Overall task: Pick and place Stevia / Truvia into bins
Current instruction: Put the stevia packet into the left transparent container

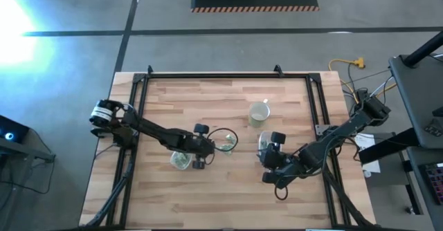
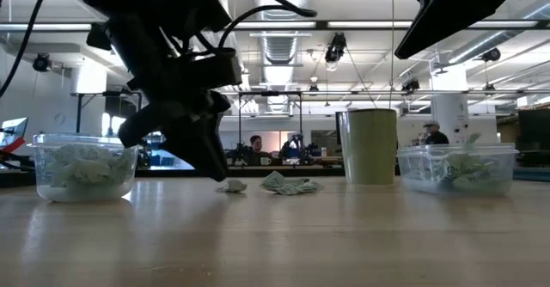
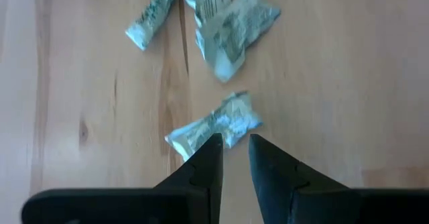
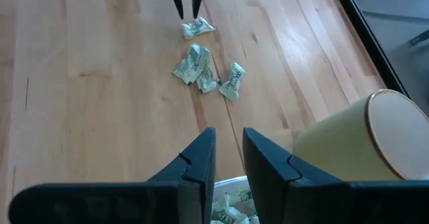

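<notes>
Several crumpled pale green and white Stevia packets [image 4: 198, 66] lie loose on the wooden table near its middle. One packet [image 3: 214, 125] lies apart from them, and my left gripper [image 3: 233, 138] stands at its near edge, fingers close together. A round clear bin [image 1: 181, 160] with packets in it sits just beside the left arm. My right gripper [image 4: 229, 131] hangs over the other clear bin [image 1: 266, 142], whose packets [image 4: 231, 207] show below its fingers. Those fingers stand a narrow gap apart with nothing between them. My left gripper has its fingertips [image 3: 209, 143] on the near edge [image 3: 221, 135] of the single packet, coming down at a slant from the table's left. Only the packet's edge reaches between the tips. The packet still lies on the table [image 2: 230, 185], crumpled, with most of it beyond the fingers.
A pale cream mug [image 1: 259, 113] stands upright behind the right-hand bin, close to my right gripper [image 1: 270, 158]. Black rails [image 1: 208, 76] frame the table's far and side edges. Bare wood lies toward the near edge.
</notes>
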Controlling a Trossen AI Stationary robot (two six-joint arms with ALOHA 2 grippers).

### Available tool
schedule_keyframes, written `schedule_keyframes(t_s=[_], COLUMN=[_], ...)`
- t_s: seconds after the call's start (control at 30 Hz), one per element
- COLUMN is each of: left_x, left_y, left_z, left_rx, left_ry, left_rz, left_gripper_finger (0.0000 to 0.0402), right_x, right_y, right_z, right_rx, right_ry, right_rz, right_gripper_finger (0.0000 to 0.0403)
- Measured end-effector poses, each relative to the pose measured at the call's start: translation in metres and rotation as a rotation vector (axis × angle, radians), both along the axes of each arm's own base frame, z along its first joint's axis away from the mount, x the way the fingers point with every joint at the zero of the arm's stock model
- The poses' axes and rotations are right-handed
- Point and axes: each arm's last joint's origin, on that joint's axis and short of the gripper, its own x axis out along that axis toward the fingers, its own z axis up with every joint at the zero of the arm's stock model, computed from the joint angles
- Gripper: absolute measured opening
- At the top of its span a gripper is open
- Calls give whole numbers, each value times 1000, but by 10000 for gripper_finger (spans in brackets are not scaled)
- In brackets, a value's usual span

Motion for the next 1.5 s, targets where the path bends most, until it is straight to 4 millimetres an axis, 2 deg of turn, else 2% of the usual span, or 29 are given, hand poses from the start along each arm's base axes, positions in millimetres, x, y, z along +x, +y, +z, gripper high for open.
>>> schedule_keyframes(t_s=[0.33,0.7,0.83,1.1,1.5], left_x=[1,3,5,9,9], left_y=[-3,-4,-4,-5,-3], left_z=[1,2,1,-9,-10], left_rx=[-20,-25,-27,-19,8], left_ry=[-13,-41,-53,-44,-43], left_rz=[-46,-50,-49,-45,-24], left_gripper_finger=[61,134,149,150,138], right_x=[0,0,0,0,0], right_y=[0,0,0,0,0], right_z=[0,-1,-2,-2,-2], right_rx=[1,6,5,6,7], right_ry=[-1,-9,-7,-10,-11], right_rz=[0,0,0,0,0], right_gripper_finger=[74,66,66,73,66])
